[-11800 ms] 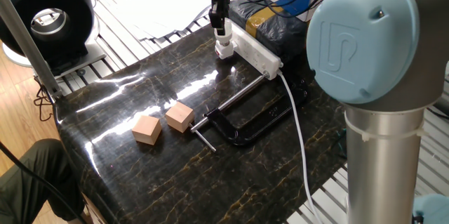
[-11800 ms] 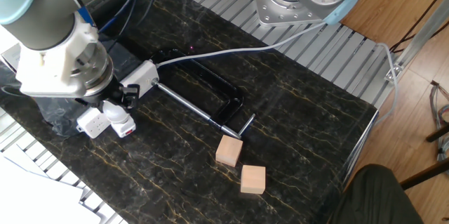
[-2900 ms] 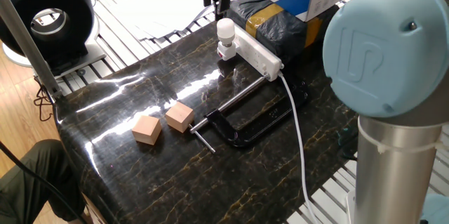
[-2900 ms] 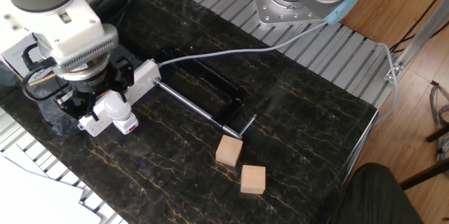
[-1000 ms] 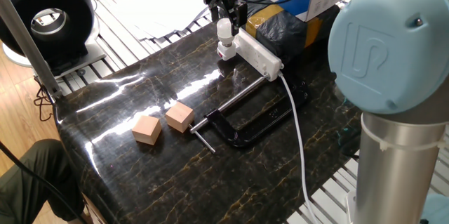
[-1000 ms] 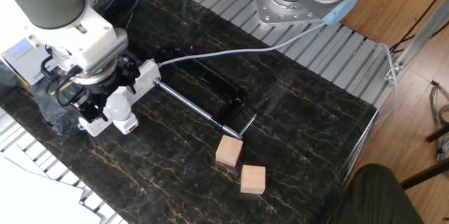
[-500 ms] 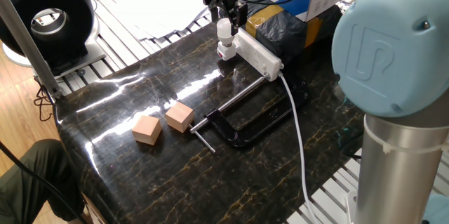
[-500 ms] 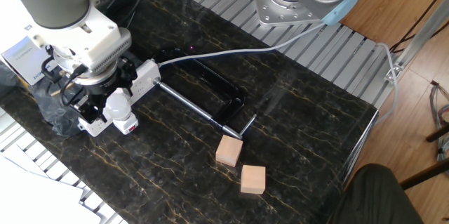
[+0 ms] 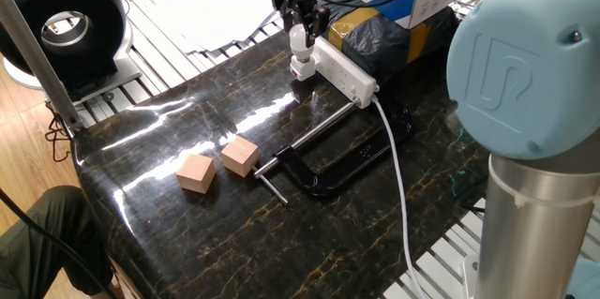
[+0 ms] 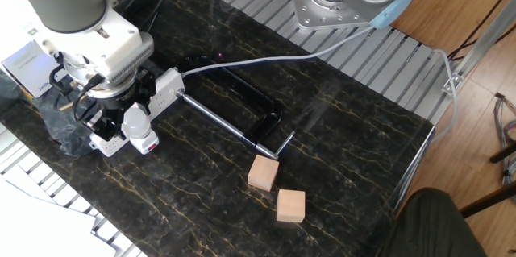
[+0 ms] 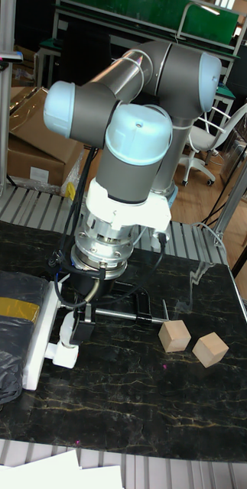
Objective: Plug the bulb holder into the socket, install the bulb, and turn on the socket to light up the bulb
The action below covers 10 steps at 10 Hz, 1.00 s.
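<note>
The white socket (image 9: 347,71) lies at the table's far edge, its thick cable running off toward the front. The bulb holder (image 9: 302,67) sits plugged into the strip's end, its red mark showing in the other fixed view (image 10: 143,142). Standing in the holder is the white bulb (image 9: 301,46). My gripper (image 9: 301,32) comes straight down over it, a finger on each side of the globe, and looks shut on the bulb (image 10: 137,122). In the tall fixed view the gripper (image 11: 76,325) hangs just above the holder (image 11: 64,353), and the bulb is mostly hidden.
Two tan wooden cubes (image 9: 196,172) (image 9: 240,156) sit near the table's middle. A black C-clamp (image 9: 328,163) lies between them and the socket. A black bag (image 9: 375,32) sits behind the strip. The white cable (image 9: 398,177) crosses the right side.
The gripper came down from above the bulb until its fingers stood around it, and the wrist has turned slightly since. The cubes and the clamp have not moved.
</note>
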{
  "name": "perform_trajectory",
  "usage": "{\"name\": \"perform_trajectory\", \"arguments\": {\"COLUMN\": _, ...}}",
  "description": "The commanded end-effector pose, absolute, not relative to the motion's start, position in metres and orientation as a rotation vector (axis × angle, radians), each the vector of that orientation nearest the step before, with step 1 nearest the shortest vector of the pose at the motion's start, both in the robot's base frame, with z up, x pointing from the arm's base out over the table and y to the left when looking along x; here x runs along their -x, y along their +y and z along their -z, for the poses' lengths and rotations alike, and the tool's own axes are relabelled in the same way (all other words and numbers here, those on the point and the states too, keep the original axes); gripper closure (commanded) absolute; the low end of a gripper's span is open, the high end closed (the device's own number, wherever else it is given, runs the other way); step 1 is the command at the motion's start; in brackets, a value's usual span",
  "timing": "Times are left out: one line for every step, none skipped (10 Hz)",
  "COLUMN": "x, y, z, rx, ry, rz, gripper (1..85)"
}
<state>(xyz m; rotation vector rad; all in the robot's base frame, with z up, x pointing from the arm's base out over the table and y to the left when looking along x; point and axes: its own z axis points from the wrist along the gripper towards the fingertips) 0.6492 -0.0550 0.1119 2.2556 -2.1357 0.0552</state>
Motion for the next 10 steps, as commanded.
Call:
{"name": "perform_trajectory", "arguments": {"x": -0.6491, "y": -0.0528, "z": -0.1126, "rx": -2.238, "ry": -2.168, "rz": -0.046, "gripper": 30.3}}
{"name": "perform_trajectory", "arguments": {"x": -0.6492, "y": -0.0532, "z": -0.1125, "rx": -2.23, "ry": -2.174, "rz": -0.048, "gripper": 34.0}}
{"name": "perform_trajectory", "arguments": {"x": -0.6495, "y": -0.0535, "z": -0.1124, "rx": -2.222, "ry": -2.183, "rz": -0.052, "gripper": 39.3}}
{"name": "perform_trajectory", "arguments": {"x": -0.648, "y": -0.0546, "z": -0.1122, "rx": -2.197, "ry": -2.201, "rz": -0.053, "gripper": 44.7}}
{"name": "perform_trajectory", "arguments": {"x": -0.6452, "y": -0.055, "z": -0.1122, "rx": -2.167, "ry": -2.222, "rz": -0.054, "gripper": 52.7}}
{"name": "perform_trajectory", "arguments": {"x": -0.6427, "y": -0.0562, "z": -0.1137, "rx": -2.141, "ry": -2.231, "rz": -0.059, "gripper": 57.0}}
{"name": "perform_trajectory", "arguments": {"x": -0.642, "y": -0.0566, "z": -0.1141, "rx": -2.127, "ry": -2.236, "rz": -0.063, "gripper": 61.0}}
{"name": "perform_trajectory", "arguments": {"x": -0.6413, "y": -0.0552, "z": -0.1139, "rx": -2.108, "ry": -2.248, "rz": -0.057, "gripper": 61.7}}
{"name": "perform_trajectory", "arguments": {"x": -0.6409, "y": -0.0511, "z": -0.1132, "rx": -2.08, "ry": -2.277, "rz": -0.044, "gripper": 62.0}}
{"name": "perform_trajectory", "arguments": {"x": -0.641, "y": -0.0484, "z": -0.1132, "rx": -2.056, "ry": -2.303, "rz": -0.035, "gripper": 63.3}}
